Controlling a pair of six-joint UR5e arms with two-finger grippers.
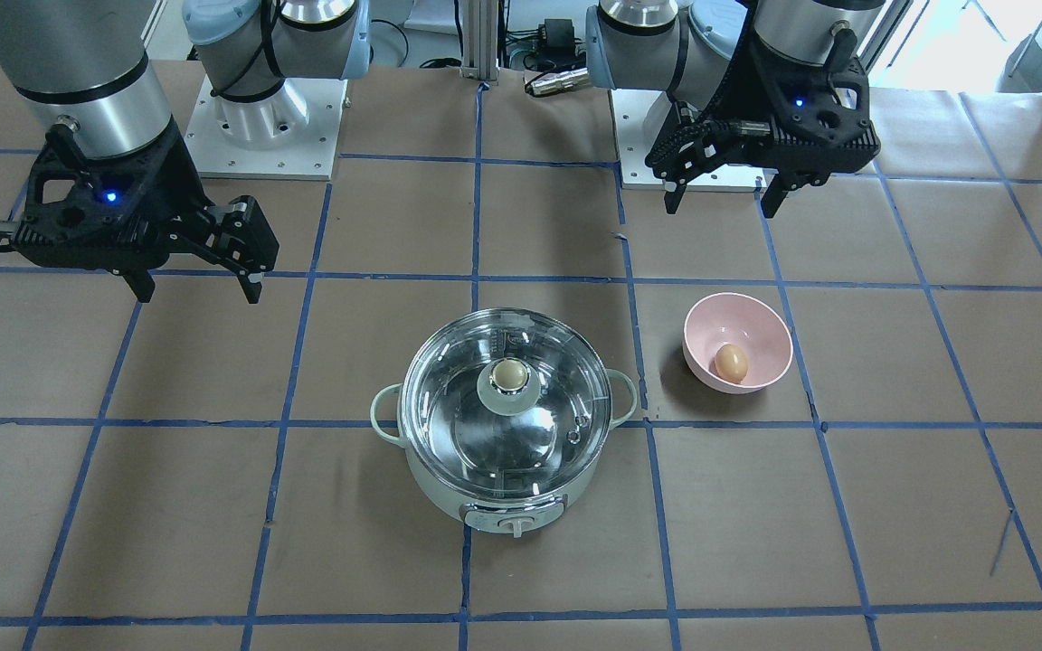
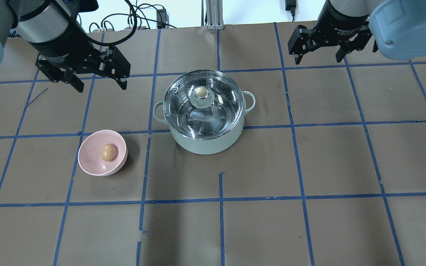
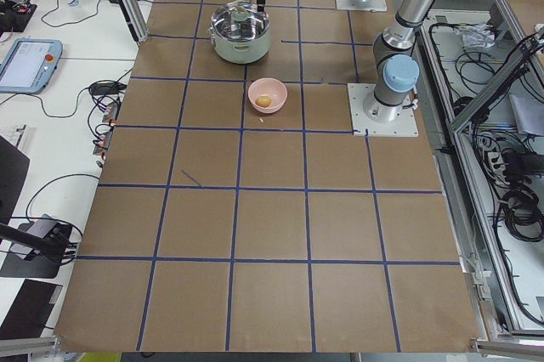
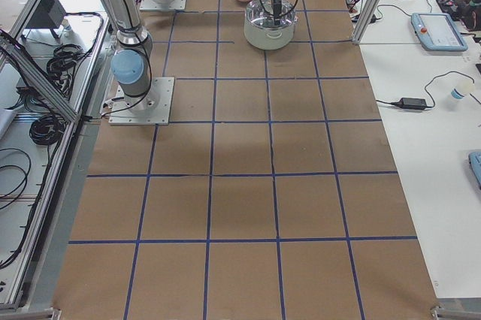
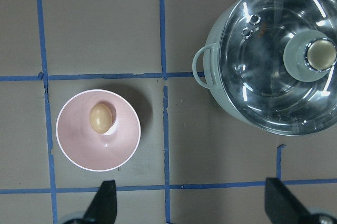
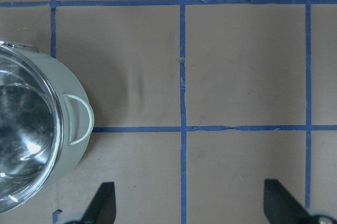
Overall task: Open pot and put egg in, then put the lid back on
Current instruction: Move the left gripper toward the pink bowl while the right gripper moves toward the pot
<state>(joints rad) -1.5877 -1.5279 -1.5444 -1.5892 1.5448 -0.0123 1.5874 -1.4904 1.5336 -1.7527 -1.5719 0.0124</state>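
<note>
The pale mint-green pot (image 2: 205, 146) stands mid-table with the clear glass lid (image 2: 216, 118) shut on it, its beige-topped knob (image 2: 200, 92) upright. The brown egg (image 2: 108, 152) lies in a pink bowl (image 2: 91, 162) to the pot's left. My left gripper (image 2: 101, 88) hangs open and empty, above the table near the bowl. My right gripper (image 2: 318, 60) hangs open and empty, off to the pot's far right. The left wrist view shows the egg (image 5: 100, 118), the bowl (image 5: 105, 153), the pot (image 5: 210, 56) and the lid (image 5: 263, 77). The right wrist view shows the pot's edge (image 6: 73, 92).
The table is brown paper with a blue tape grid (image 2: 220, 199). The two arm bases (image 1: 259, 136) stand at the robot's side of the table. In the front-facing view the pot's control knob (image 1: 516, 524) faces away from the robot.
</note>
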